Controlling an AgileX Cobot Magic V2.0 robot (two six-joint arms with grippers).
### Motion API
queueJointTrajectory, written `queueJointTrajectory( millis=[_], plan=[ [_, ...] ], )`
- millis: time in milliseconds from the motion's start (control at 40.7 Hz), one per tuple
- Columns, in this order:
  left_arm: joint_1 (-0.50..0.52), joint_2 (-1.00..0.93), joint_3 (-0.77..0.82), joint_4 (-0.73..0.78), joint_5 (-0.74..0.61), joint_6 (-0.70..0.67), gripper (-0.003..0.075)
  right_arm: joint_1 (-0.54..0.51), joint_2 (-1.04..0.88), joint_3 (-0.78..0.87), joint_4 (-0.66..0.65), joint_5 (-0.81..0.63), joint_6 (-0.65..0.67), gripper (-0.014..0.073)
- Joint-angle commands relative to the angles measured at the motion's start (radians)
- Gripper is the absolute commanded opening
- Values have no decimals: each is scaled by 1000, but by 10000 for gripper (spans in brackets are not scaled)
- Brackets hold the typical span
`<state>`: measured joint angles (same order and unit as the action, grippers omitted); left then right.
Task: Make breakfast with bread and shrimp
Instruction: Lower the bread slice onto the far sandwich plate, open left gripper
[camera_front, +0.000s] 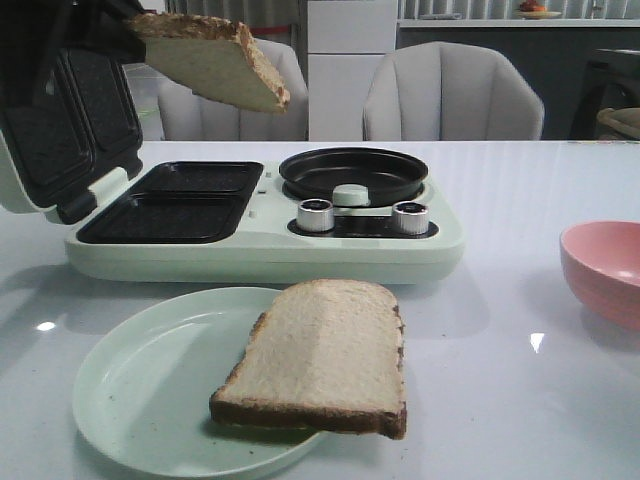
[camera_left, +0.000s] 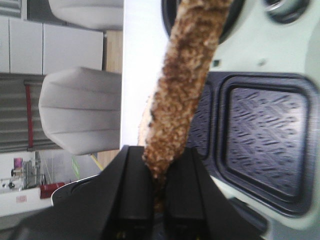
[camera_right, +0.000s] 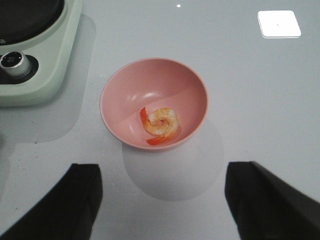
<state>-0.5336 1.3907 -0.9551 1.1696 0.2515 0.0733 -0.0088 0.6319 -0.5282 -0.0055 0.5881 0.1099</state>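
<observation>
My left gripper (camera_left: 159, 172) is shut on one bread slice (camera_front: 218, 62), held by its crust edge (camera_left: 185, 85) in the air above the open sandwich plates (camera_front: 170, 205) of the pale green breakfast maker (camera_front: 270, 250). In the front view the gripper itself is hidden at the top left. A second bread slice (camera_front: 325, 355) lies on a pale green plate (camera_front: 140, 390), overhanging its right rim. A shrimp (camera_right: 160, 122) lies in the pink bowl (camera_right: 154, 102). My right gripper (camera_right: 162, 195) is open and empty, above the table a little short of the bowl.
The breakfast maker's lid (camera_front: 60, 110) stands open at the left. Its round black pan (camera_front: 352, 172) and two knobs (camera_front: 315, 215) sit on the right half. The pink bowl (camera_front: 605, 270) stands to the right of the breakfast maker. Grey chairs (camera_front: 452, 95) stand behind the table.
</observation>
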Motion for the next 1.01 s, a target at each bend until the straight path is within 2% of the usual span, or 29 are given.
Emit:
queueJointTrajectory(
  millis=[0, 221, 418, 811, 885, 983],
  plan=[
    [50, 80, -138, 18, -47, -14, 99, 1, 7, -27, -10, -77, -6, 610],
    [119, 324, -364, 18, -45, -14, 99, 1, 7, -27, -10, -77, -6, 610],
    [159, 464, -491, 18, -45, -14, 99, 1, 7, -27, -10, -77, -6, 610],
    [201, 597, -548, -36, -4, -14, 104, 1, 7, -27, -10, -78, -6, 610],
    [201, 596, -548, -60, -2, -14, 132, 1, 7, -27, -10, -78, -6, 610],
    [201, 596, -546, -64, 3, -14, 247, 1, 7, -27, -10, -78, -6, 610]
  ],
)
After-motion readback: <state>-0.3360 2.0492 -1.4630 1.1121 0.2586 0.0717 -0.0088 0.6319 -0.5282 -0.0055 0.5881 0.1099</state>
